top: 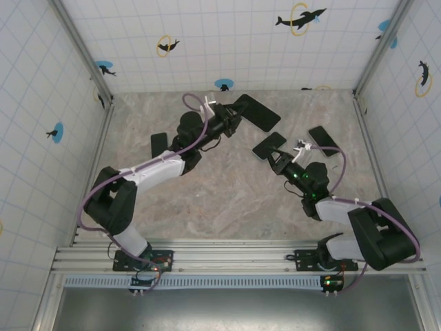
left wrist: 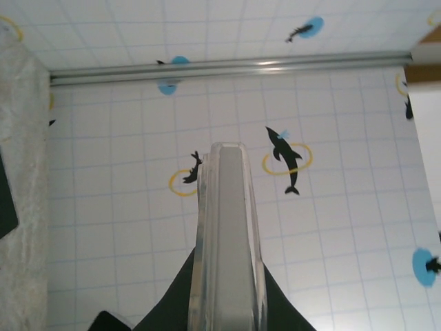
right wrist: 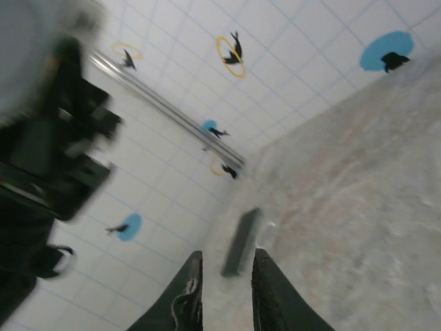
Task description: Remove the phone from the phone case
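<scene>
The phone case is at the far middle of the worktop, clamped at its far-left end by the left hand. From the left wrist it shows edge-on, a grey strip with clear rims, rising from between the dark fingers against the tiled far wall. Whether a phone sits inside it I cannot tell.

What looks like the phone is a dark slab right of centre, just beyond the tips of the right hand. The blurred slab in the right wrist view is another one, lying flat near the left wall. Whether the slab by the right hand touches the fingers I cannot tell. The right hand stands narrowly parted with nothing between the jaws.

The left arm runs from its near-left base, bends at the left side and reaches across to the far middle, its wrist rolled sideways. The right arm is folded near the right wall, its forearm pointing far-left and its hand low over the worktop.

A third dark slab lies flat to the right, near the right wall. The case's far end is close to the far wall. The middle of the worktop between the arms is bare marble.
</scene>
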